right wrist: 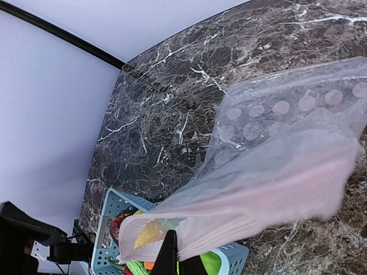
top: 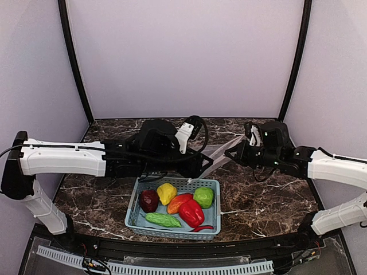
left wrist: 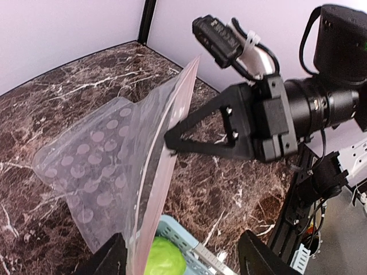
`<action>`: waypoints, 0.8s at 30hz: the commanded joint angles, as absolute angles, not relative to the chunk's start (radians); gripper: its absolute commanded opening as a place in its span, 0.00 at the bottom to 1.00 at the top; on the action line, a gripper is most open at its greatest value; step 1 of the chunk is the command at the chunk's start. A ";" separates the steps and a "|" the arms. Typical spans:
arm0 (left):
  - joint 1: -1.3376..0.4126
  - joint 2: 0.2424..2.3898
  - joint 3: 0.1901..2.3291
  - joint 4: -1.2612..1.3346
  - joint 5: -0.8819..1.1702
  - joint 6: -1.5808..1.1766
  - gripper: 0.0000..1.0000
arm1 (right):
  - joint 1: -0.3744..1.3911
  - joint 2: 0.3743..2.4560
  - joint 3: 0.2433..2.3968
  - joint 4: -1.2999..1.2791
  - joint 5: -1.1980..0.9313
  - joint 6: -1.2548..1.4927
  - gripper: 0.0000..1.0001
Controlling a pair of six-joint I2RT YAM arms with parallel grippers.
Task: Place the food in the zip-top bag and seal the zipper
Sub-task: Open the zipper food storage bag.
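Plainly the left gripper (left wrist: 184, 255) stands with its black fingers wide apart, gripping nothing, though the bag's mouth edge hangs just beside one finger. Between the two arms, held up over the dark marbled table (top: 258, 195) behind the basket, droops the clear white-dotted soft plastic zip-top bag (left wrist: 103, 166). I judge it very light, limp and slick, so it will sag and fold unless taken by the stiffer pinkish-white zipper strip (left wrist: 182, 94) along its mouth. The right gripper (left wrist: 171, 143) is pinched tight on that edge. A second hold on the opposite lip would likely spread the mouth.

The small plastic toy produce looks hard and light, easy to pinch. In the one light blue lattice basket (top: 133, 209) lie:
- dark red pepper (top: 149, 200)
- yellow pepper (top: 166, 193)
- orange pepper (top: 179, 202)
- red pepper (top: 191, 212)
- lime-green pepper (top: 203, 196)
- one bumpy green cucumber (top: 163, 219)
- one thin red chilli (top: 202, 228)

That makes seven pieces, none of them in the bag.
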State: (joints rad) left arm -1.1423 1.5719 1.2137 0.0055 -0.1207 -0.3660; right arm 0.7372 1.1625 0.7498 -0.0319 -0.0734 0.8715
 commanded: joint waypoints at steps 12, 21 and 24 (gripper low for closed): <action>-1.070 1.762 1.402 -0.100 -0.050 -0.411 0.56 | 0.744 1.116 0.726 0.068 -0.218 0.698 0.00; -1.067 1.766 1.395 -0.089 -0.078 -0.398 0.34 | 0.744 1.129 0.740 0.041 -0.245 0.662 0.00; -1.066 1.767 1.391 -0.078 -0.079 -0.390 0.18 | 0.743 1.133 0.750 0.023 -0.243 0.647 0.00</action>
